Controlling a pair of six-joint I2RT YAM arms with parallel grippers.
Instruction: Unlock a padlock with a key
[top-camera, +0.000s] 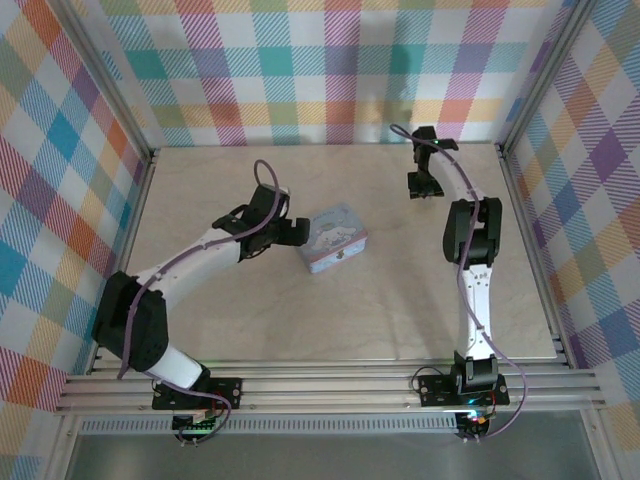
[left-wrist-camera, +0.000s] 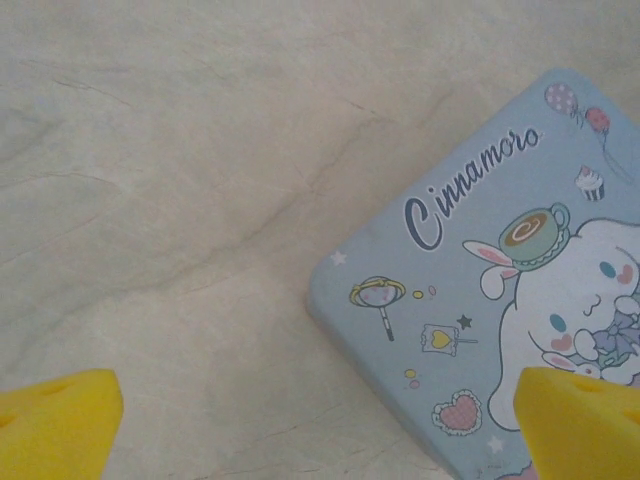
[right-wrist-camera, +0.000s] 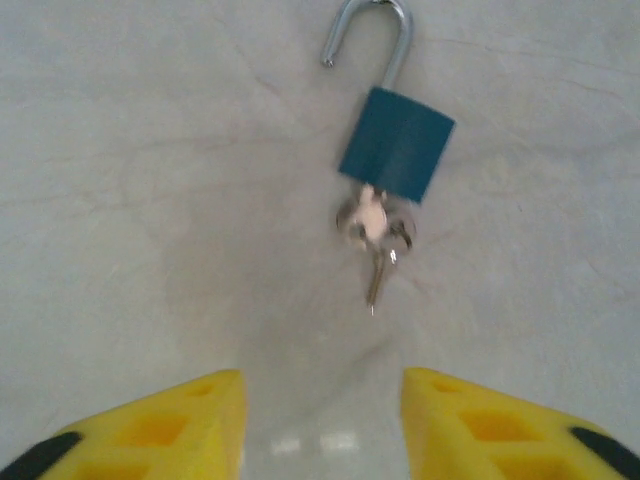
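The small padlock lies flat on the table, with a dark teal body. Its silver shackle is swung open, one end free. A key sits in the keyhole at the bottom, and a second key on the ring points toward me. My right gripper hovers open just short of the keys, touching nothing; in the top view it is at the back right. My left gripper is open over the near corner of the pale blue cartoon tin, with one yellow finger above the lid.
The tin lies mid-table beside the left gripper. Aluminium frame posts and plaid walls enclose the beige tabletop. The back wall is close behind the right gripper.
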